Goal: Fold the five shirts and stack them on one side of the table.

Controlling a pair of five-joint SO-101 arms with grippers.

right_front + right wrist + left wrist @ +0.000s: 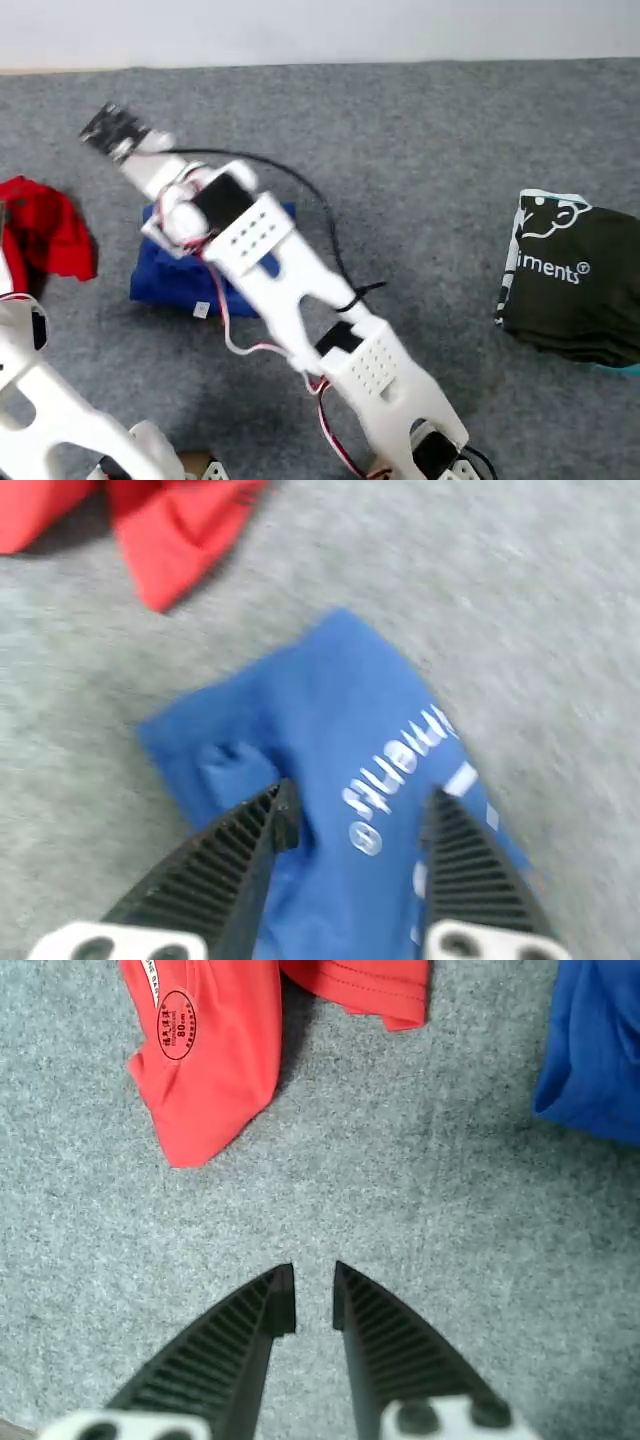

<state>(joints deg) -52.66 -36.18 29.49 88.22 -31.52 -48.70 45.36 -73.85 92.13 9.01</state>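
One limp blue fabric shirt (pixel 330 700) (light, floppy, likely) lies under the released right end effector (pixel 360 805); pinch a folded edge.

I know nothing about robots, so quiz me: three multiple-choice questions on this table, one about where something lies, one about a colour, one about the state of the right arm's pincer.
1. Where does the black shirt pile lie in the high view?
A. At the far right, apart from the other shirts.
B. On top of the red shirt.
C. Under an arm.

2. The right pincer is over a shirt of what colour?
A. Red.
B. Blue.
C. Black.

3. What state is the right pincer in?
A. Shut and empty.
B. Shut on a red shirt.
C. Open.

Answers:
1 A: it sits alone at the right edge.
2 B: the right wrist view shows the blue shirt between its fingers.
3 C: a wide gap parts its fingers.
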